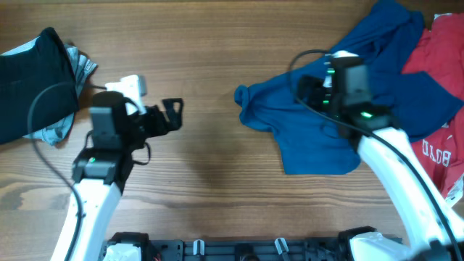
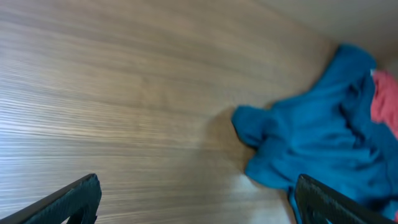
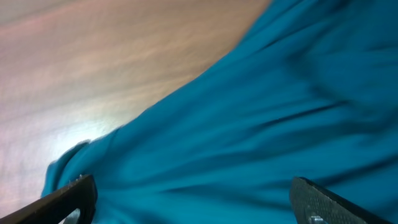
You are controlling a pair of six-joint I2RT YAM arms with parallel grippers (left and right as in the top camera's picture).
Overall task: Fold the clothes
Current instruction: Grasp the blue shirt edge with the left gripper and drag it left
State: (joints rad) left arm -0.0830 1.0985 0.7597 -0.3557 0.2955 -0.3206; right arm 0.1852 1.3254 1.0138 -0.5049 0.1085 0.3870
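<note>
The blue shirt (image 1: 308, 141) lay crumpled on the right side of the table (image 1: 210, 43). It was not folded. One bunched corner reached out toward the middle of the wood, and the rest was rumpled back toward the far right corner. In the left wrist view the blue shirt (image 2: 311, 143) showed as a wrinkled heap on the right, with bare wood grain over the rest of the picture. In the right wrist view the blue shirt (image 3: 249, 143) filled most of the picture, creased in long soft ridges, with wood visible only at the upper left.

Just beside it, partly under its right edge, I saw the red shirt (image 1: 435, 51), also rumpled. Its white lettering (image 1: 437, 154) showed near the right edge of the table.

Well apart, at the far left edge, the black garment (image 1: 32, 80) sat in a heap with the grey garment (image 1: 56, 129) showing from beneath it.

The right gripper (image 1: 308, 90) hung over the upper part of the blue shirt. From its own camera the right gripper (image 3: 199, 202) had both fingers (image 3: 68, 199) spread wide to the picture's edges, with only cloth between them and nothing pinched. I could not tell whether the tips touched the fabric.

The left gripper (image 1: 174, 112) was over bare wood left of centre, pointing toward the blue shirt and apart from it. From its wrist camera the left gripper (image 2: 196, 205) was likewise spread wide and held nothing.
</note>
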